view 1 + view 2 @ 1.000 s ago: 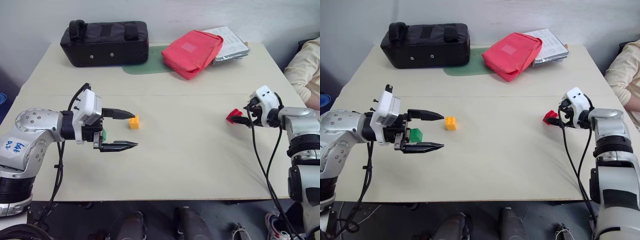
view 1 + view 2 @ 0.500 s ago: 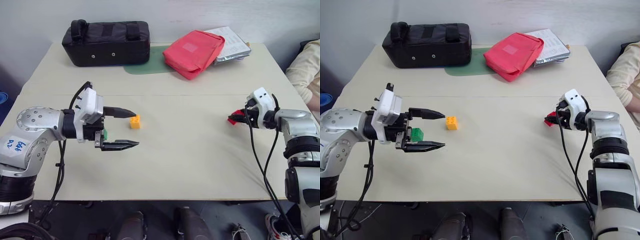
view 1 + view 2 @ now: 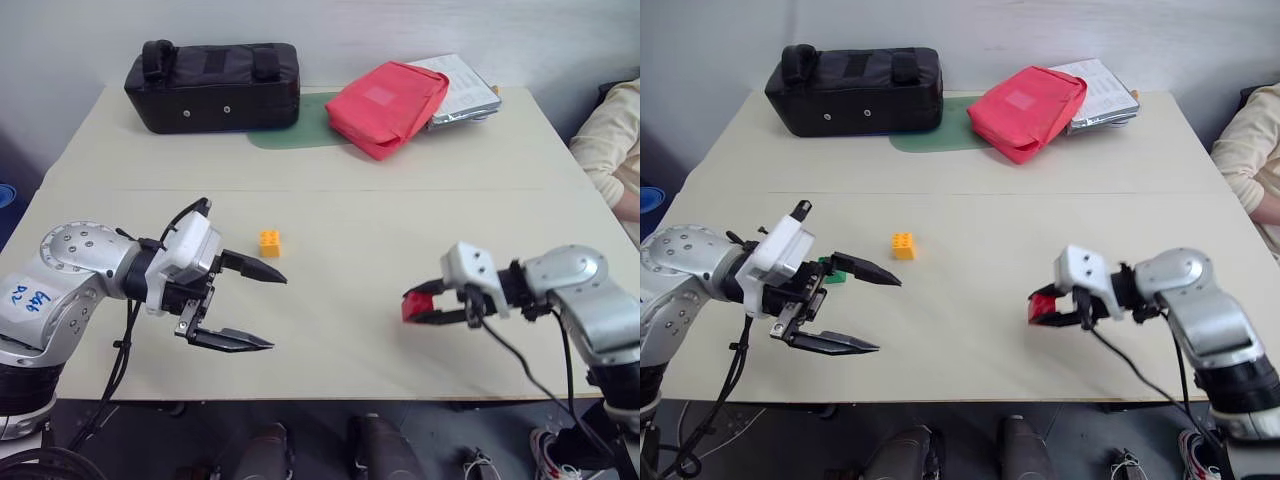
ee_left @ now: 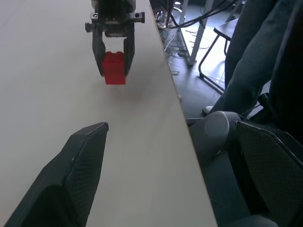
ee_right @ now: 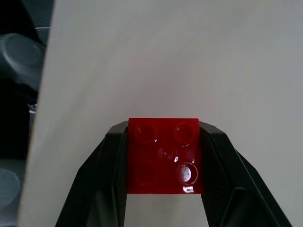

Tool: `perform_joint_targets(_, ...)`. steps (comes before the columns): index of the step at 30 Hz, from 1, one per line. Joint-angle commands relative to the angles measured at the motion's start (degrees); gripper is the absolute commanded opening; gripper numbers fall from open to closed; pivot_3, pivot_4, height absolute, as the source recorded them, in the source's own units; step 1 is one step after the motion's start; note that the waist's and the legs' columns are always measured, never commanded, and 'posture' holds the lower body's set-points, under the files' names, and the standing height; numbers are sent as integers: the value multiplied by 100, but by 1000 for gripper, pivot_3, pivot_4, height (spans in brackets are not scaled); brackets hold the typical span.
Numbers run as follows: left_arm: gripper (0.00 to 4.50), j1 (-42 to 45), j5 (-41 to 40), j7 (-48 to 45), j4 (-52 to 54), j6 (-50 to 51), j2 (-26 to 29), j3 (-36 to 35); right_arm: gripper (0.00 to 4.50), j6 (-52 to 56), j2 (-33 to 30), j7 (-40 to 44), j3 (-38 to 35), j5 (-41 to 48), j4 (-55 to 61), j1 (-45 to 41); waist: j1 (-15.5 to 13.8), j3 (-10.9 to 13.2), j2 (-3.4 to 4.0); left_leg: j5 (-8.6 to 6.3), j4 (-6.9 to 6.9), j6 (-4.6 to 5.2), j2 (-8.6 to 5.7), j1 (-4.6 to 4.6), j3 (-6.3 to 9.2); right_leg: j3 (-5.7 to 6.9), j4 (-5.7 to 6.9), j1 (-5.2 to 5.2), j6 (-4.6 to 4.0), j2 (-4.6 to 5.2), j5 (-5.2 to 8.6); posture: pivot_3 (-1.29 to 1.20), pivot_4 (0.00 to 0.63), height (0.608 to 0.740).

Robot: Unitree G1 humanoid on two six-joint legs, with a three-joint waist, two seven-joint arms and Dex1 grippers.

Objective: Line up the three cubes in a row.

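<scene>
From my seat: left gripper [image 3: 862, 310] is spread wide with nothing in it, and the green cube [image 3: 836, 271] sits on the table [image 3: 970, 360] just behind its upper finger, so any sloppy swing on that side could knock green out of place. Yellow cube [image 3: 903, 245] sits alone at about 1 o'clock from that gripper. Right gripper [image 3: 1049, 308] is clamped on the red cube [image 5: 164, 155], well off at yellow's 4 o'clock; if it sets down crooked or slips on release, I'd guess the row comes out bent.
</scene>
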State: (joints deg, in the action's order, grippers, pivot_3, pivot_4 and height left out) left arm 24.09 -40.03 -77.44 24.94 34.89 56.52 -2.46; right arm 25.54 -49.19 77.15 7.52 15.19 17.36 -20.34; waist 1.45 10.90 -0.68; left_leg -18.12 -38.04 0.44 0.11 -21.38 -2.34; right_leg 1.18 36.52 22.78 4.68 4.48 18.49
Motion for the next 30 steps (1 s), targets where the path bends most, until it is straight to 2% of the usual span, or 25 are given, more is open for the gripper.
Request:
perform_joint_targets(1,4500,-165,140,-177,204,-324,98,5,1498,-128,-19,-233,74,-66,344,179,0,0,0,0,0,0,0,0,0,0,-1,0,0,1,0,0,150,740)
perform_joint_targets(10,4500,-139,196,53,206,-435,-86,70,1498,-793,-126,-328,229,-366,135,521,-7,0,0,-3,0,6,0,0,3,1,-3,0,-3,2,2,0,150,740)
perform_joint_targets(22,4500,-135,205,98,182,-441,-134,109,1498,-1408,-8,-431,455,-566,-248,498,3,0,-1,-3,0,7,1,9,2,1,-2,-8,-3,-1,2,0,150,740)
perform_joint_targets(30,4500,-294,282,369,67,-420,-215,-8,4163,-1316,-134,-312,209,-279,-205,480,-1,0,-1,-3,0,8,1,9,3,1,-2,-9,-3,1,2,0,150,740)
